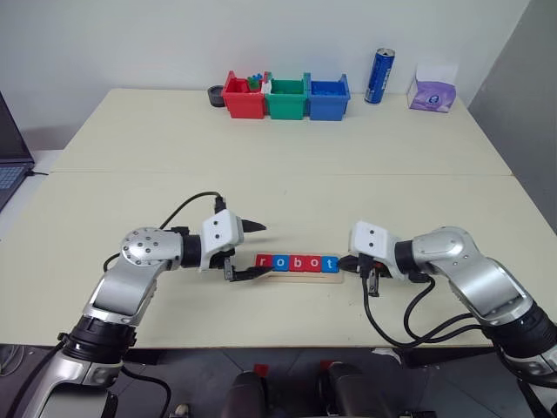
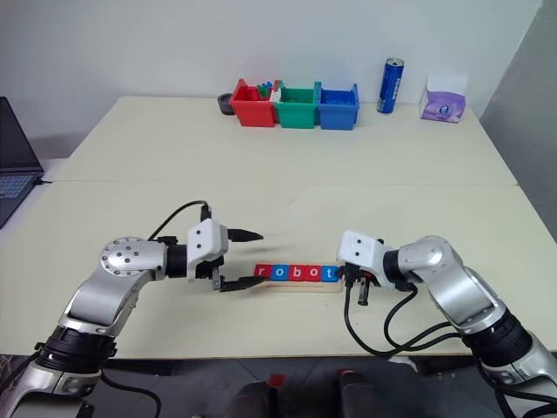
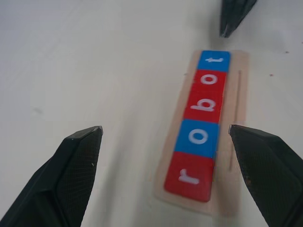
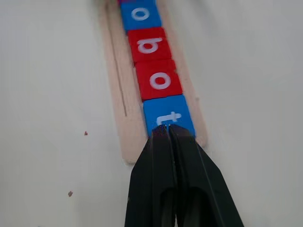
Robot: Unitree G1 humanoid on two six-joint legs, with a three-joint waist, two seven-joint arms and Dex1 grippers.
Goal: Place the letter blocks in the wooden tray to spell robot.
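Five letter blocks [image 1: 297, 263] lie in a row in the wooden tray [image 3: 235, 142] near the table's front edge and read r, o, b, o, t. The r [image 3: 189, 177], the b and the second o are red. The first o [image 3: 198, 137] and the t [image 4: 168, 116] are blue. My left gripper [image 1: 255, 251] stands open at the tray's r end, with nothing between its fingers [image 3: 78, 161]. At the t end my right gripper [image 4: 166, 127] is shut and empty, its tips at the t block's outer edge. Whether they touch it I cannot tell.
At the table's far edge stand a red bin [image 1: 243, 96] with small bricks, a green bin [image 1: 287, 97] and a blue bin [image 1: 329, 97]. A blue can [image 1: 379, 76] and a tissue pack [image 1: 432, 91] stand to their right. A laptop [image 1: 10, 165] sits at the left.
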